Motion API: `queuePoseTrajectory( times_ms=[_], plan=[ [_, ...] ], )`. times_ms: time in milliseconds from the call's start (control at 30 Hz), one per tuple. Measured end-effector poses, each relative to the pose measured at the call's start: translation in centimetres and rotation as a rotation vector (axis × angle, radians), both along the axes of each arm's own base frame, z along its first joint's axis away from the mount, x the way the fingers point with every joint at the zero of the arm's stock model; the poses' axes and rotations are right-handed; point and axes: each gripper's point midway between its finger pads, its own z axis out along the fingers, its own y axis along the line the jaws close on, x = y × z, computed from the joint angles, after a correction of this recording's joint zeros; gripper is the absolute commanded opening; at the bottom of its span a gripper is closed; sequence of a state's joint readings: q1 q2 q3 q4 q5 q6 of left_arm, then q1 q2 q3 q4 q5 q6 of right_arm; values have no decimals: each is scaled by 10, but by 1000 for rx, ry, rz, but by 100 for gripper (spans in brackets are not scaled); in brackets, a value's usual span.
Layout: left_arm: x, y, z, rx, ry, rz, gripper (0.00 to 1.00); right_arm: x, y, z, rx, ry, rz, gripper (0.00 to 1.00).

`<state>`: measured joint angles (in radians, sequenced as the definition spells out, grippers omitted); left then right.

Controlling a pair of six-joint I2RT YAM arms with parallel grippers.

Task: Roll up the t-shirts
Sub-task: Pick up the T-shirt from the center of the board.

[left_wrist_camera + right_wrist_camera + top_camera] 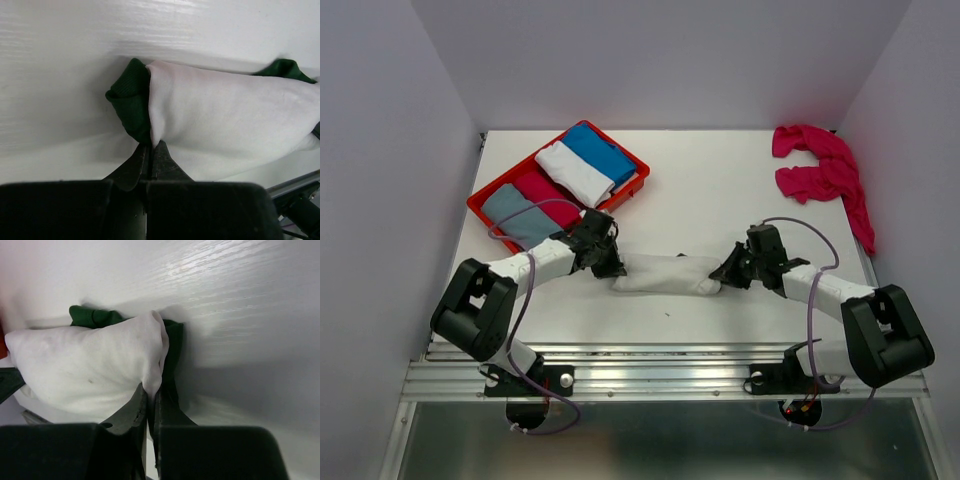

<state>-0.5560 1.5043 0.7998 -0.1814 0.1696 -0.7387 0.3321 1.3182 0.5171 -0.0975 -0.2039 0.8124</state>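
Observation:
The white t-shirt with dark green sleeves (665, 274) lies as a long roll across the middle of the table. My left gripper (610, 268) is shut on its left end; the left wrist view shows the white cloth (225, 115) and a green sleeve (131, 97) pinched at my fingertips (150, 148). My right gripper (725, 272) is shut on its right end; the right wrist view shows the white cloth (95, 370) bunched between my jaws (152, 390). A magenta-pink t-shirt (825, 170) lies crumpled at the far right.
A red tray (632, 160) at the far left holds rolled cloths: blue (600, 152), white (573, 172), red (548, 196) and grey (518, 216). The table's front edge (650, 345) runs just below the roll.

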Motion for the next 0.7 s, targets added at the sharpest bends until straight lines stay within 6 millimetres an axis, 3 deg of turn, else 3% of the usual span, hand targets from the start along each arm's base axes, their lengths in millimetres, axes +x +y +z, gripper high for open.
queuePoseTrajectory(
  times_ms=[400, 700],
  plan=[
    [29, 16, 30, 94, -62, -7, 0, -7, 20, 11, 60, -35, 63, 1],
    [52, 28, 68, 172, -135, -29, 0, -3, 45, 53, 57, -101, 114, 1]
  ],
)
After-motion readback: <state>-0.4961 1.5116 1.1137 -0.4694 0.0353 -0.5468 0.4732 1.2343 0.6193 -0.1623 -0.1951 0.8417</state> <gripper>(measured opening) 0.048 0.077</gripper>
